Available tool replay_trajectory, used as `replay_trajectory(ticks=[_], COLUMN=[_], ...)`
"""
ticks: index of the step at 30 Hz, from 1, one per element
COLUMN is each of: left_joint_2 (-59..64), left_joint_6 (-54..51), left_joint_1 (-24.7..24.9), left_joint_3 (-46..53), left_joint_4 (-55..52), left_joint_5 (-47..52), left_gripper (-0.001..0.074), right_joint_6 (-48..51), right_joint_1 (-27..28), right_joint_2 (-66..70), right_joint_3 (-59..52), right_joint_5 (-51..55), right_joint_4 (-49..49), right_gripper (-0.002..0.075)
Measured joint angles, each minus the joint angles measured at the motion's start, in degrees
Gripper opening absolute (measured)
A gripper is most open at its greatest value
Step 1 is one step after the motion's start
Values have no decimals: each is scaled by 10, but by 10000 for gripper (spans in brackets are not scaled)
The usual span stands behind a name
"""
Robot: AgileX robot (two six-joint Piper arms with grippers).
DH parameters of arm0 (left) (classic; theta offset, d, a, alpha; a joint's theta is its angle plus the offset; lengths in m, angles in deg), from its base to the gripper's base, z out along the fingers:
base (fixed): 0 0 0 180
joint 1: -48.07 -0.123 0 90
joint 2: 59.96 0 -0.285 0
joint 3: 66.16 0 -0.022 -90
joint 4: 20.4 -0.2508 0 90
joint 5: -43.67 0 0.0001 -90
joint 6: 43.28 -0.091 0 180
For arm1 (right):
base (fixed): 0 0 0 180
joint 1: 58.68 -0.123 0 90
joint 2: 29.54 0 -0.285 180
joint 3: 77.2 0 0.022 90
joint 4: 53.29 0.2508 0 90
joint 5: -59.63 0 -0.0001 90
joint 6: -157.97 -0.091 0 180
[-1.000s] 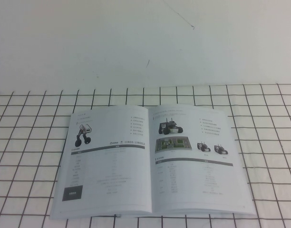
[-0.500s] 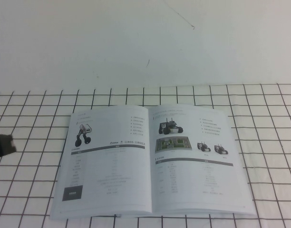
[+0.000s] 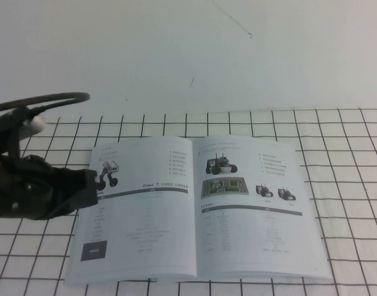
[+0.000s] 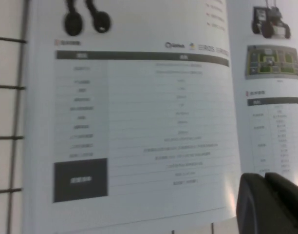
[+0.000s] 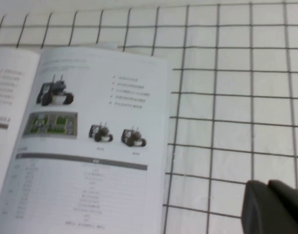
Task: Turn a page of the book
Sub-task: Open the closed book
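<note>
The book [image 3: 145,216] lies open and flat on the gridded table. Its right-hand leaf is the page [image 3: 256,216], face up with a robot car, a green board and a table. My left gripper [image 3: 91,185] hovers over the book's left edge, shut and empty. In the left wrist view its fingertips [image 4: 263,178] show against the lower part of the page, near the book's [image 4: 139,122] spine. My right gripper [image 5: 266,184] is shut and empty over bare table, right of the page [image 5: 85,146]. It is out of the high view.
The white tabletop with a black grid [image 3: 348,172] extends on all sides of the book. A plain white wall [image 3: 188,55] rises behind. The left arm's cable [image 3: 47,98] loops above the table at the left.
My left arm has come in from the left edge of the high view and now reaches the book's left edge. The book has not moved.
</note>
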Motion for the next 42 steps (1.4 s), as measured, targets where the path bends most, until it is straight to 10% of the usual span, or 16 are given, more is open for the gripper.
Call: replay_trajectory(ticks=[16, 27, 42], left_joint_2=[208, 308, 337], left_joint_6=[-211, -222, -223], left_joint_1=[43, 66, 66], left_joint_3=[-5, -6, -12], left_joint_4=[196, 195, 187], left_joint_5=[-68, -117, -125], left_gripper=[-3, -3, -3], right_joint_6=[337, 416, 460], right_joint_1=[0, -24, -56], right_joint_2=[234, 326, 435], right_joint_3=[0, 0, 1], right_joint_5=[4, -11, -84], right_joint_4=[296, 362, 391], right_gripper=[10, 375, 412])
